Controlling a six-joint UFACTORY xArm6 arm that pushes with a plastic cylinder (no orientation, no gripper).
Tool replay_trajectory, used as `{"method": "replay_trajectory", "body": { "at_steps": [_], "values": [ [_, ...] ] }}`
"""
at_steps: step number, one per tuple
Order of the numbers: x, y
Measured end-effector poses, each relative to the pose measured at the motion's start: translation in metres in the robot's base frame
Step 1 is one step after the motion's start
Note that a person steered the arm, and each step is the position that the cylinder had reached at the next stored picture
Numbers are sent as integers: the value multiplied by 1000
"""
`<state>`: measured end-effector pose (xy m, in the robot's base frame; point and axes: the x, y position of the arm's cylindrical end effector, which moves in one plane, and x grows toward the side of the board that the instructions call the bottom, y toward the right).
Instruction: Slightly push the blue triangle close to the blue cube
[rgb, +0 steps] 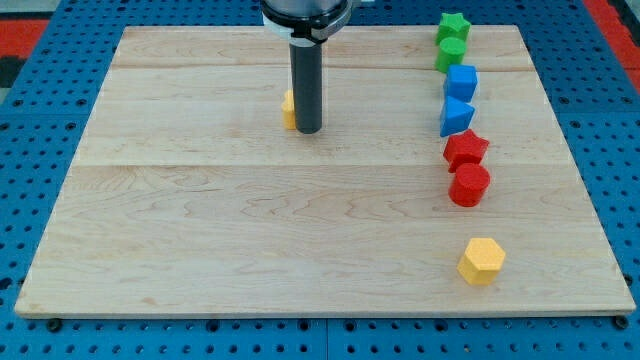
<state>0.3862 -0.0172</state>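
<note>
On the desk: pale wooden board over blue pegboard.
Task blocks: blue triangle block touching blue cube, view's right.
End effector: bare rod, my tip, nothing held.
Hidden: yellow block, mostly behind rod.

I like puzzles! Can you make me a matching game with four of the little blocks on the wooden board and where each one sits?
Things:
1. green star block
2. blue cube block
3. yellow hexagon block
4. small yellow block half hidden by the rod

Places:
A. alone near the view's bottom right
B. right beside my tip, on its left in the view
C. top of the column at the view's right
D. just above the blue triangle block in that column

Pairs: 1-C, 2-D, 3-A, 4-B
</note>
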Motion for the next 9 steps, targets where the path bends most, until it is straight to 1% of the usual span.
{"method": "replay_trajectory", "body": {
  "at_steps": [2,3,4,6,8,9],
  "values": [
    [8,7],
    [-2,85],
    [2,105],
    [3,132],
    [9,132],
    [20,132]
  ]
}}
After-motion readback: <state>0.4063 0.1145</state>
